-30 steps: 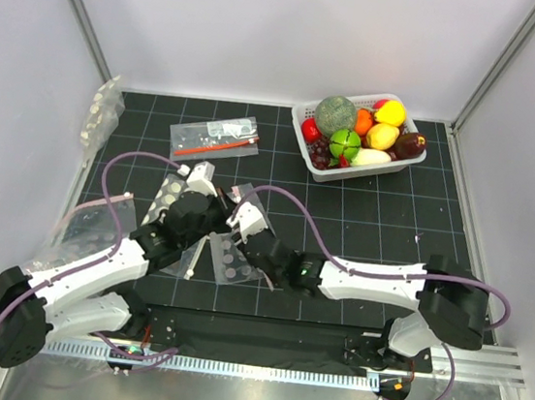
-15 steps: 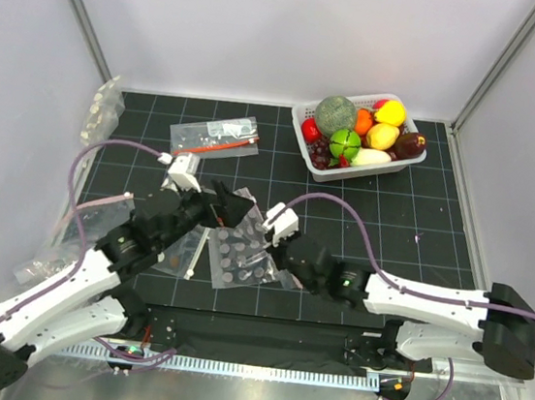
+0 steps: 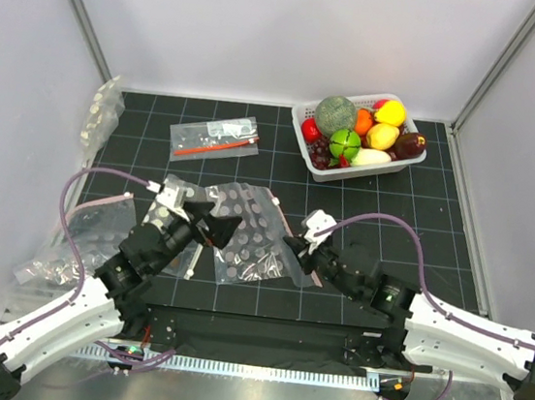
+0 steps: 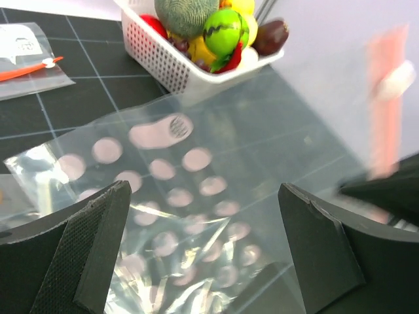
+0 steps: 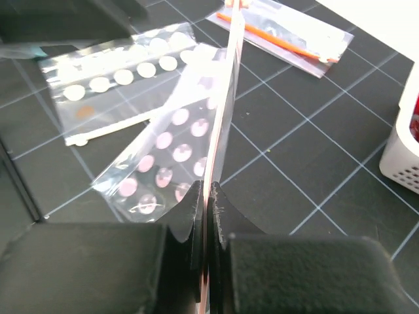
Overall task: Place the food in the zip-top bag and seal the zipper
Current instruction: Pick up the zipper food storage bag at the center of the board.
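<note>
Zip-top bag (image 3: 253,235), pink zipper (image 5: 222,98) pinched in right end effector (image 5: 207,196), left end effector (image 4: 204,190) spread wide

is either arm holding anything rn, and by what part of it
The right pincer is shut on the zip-top bag, pinching the pink zipper strip along its mouth edge. The left pincer is open and holds nothing.
</note>
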